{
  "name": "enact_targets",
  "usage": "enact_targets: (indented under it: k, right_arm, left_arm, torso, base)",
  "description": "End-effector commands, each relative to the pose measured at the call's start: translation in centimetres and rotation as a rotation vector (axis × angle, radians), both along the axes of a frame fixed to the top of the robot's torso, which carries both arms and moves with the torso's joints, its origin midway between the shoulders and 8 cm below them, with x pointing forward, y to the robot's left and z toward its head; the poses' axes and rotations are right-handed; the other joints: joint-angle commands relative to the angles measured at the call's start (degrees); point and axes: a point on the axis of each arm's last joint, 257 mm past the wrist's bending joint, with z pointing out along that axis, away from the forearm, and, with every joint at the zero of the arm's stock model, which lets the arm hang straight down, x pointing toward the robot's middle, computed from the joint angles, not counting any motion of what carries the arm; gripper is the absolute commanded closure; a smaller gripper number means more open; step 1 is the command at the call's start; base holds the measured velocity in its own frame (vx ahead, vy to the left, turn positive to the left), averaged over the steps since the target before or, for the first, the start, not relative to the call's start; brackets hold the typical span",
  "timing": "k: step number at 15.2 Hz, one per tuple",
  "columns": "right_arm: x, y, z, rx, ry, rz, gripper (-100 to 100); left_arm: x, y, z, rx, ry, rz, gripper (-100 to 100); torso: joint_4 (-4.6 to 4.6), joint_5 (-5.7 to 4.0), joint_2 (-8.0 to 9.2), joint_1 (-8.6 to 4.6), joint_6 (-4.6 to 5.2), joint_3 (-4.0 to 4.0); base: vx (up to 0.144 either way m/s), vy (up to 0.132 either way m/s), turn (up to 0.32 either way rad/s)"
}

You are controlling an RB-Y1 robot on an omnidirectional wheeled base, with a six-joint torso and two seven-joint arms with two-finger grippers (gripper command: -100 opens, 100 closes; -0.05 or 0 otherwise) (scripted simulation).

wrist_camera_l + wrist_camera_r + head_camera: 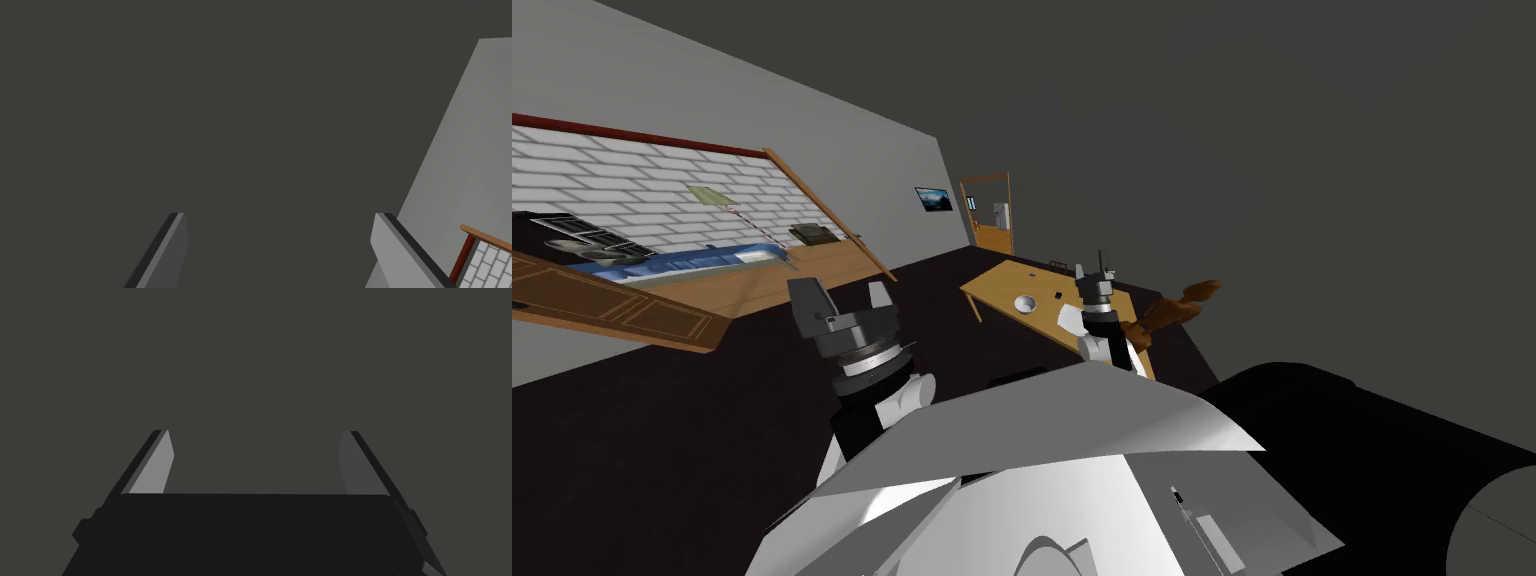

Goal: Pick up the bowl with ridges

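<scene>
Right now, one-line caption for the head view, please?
Left fingers and right fingers open, well short of the white bowl on the wooden table ahead.

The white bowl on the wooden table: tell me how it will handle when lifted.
The bowl looks small, shallow and stiff, so it is probably light. It sits upright, open side up, on the table, so it should not roll, though a sideways push may slide it. Its ridges are too small to tell.
</scene>
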Motion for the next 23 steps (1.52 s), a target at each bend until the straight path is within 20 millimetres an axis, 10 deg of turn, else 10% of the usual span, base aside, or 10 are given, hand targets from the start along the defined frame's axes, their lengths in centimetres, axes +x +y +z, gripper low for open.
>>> enact_targets:
  k: [1,23]
  right_arm:
    - [0.4,0.3,-0.7,-0.038,0.021,0.005,-100]
    - [5.7,-2.4,-20.5,-0.723,0.476,-0.078,-100]
  left_arm:
    - [0.0,0.0,0.0,0.000,0.000,0.000,0]
    - [0.0,0.0,0.0,0.000,0.000,0.000,0]
  torso:
    - [0.00,0.00,0.00,0.00,0.00,0.00]
    - [-0.04,0.07,-0.15,0.30,-0.02,-0.09]
  base:
    - [0.006,0.012,0.045]
    - [0.030,0.069,0.110]
